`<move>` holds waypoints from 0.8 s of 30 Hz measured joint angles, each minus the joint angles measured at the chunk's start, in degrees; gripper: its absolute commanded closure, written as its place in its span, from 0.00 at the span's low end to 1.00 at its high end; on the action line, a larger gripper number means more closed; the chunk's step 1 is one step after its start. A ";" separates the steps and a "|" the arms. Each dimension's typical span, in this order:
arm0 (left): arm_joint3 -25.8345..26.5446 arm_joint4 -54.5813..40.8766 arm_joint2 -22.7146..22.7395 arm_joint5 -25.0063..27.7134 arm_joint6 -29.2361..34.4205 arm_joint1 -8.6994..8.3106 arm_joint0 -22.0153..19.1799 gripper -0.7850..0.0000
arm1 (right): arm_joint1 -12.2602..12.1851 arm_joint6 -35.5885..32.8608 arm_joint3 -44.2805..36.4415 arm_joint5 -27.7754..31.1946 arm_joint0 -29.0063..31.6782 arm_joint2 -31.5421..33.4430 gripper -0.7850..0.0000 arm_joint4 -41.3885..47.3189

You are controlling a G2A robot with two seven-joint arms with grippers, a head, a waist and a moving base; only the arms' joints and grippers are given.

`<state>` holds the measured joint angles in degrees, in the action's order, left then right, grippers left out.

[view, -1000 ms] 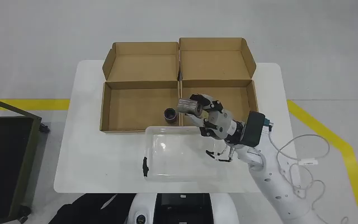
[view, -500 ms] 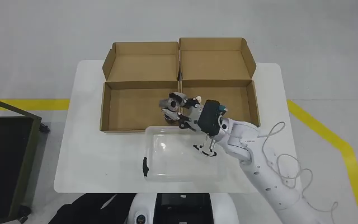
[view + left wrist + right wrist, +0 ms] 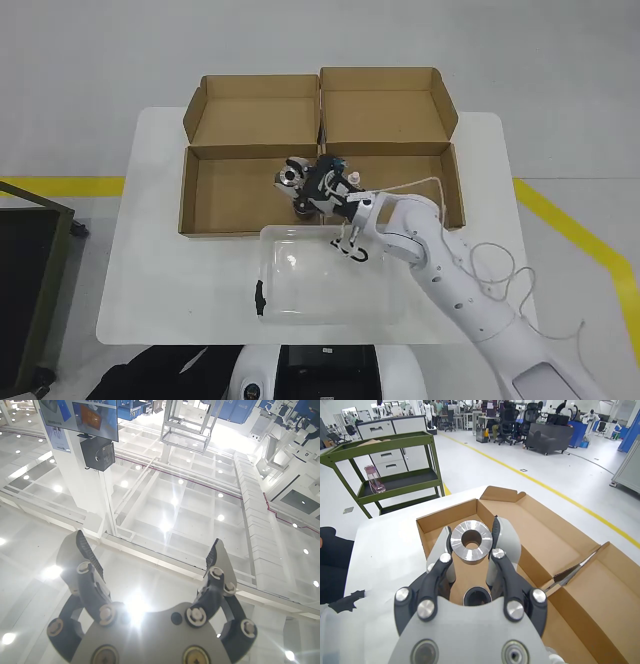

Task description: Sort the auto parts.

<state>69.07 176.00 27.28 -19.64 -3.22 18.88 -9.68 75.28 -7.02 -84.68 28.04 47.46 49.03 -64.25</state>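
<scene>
My right gripper (image 3: 471,536) is shut on a silver metal ring (image 3: 471,545) with a round bore, and holds it above the left cardboard box (image 3: 435,521). From above, the right gripper (image 3: 297,178) hangs over that box (image 3: 225,195) near its right wall. A dark cylindrical part (image 3: 477,596) stands on the box floor under the gripper; it is the dark part (image 3: 303,208) seen from above. My left gripper (image 3: 150,552) points up at a ceiling, open, with nothing between its fingers.
A second cardboard box (image 3: 440,180) sits to the right, both with lids folded back. A clear plastic bin (image 3: 300,285) stands at the table's front with a small black piece (image 3: 259,299) at its left rim. A green cart (image 3: 382,470) stands beyond the table.
My right arm has swung left with the silver ring, from over the right box's near edge to above the left box and its dark part.
</scene>
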 measured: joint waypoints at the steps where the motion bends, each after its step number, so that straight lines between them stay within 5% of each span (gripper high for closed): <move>1: 0.00 0.00 0.00 0.00 0.00 0.00 0.00 0.00 | 0.20 -0.65 0.76 -0.14 -0.56 -0.36 1.00 0.13; 24: 0.00 0.00 0.00 0.00 0.00 0.00 0.00 0.00 | 5.75 -10.16 16.67 -5.39 -10.28 -8.96 1.00 0.24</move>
<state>69.07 176.00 27.28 -19.64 -3.22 18.88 -9.68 81.03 -17.17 -68.01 22.65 37.18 40.07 -64.01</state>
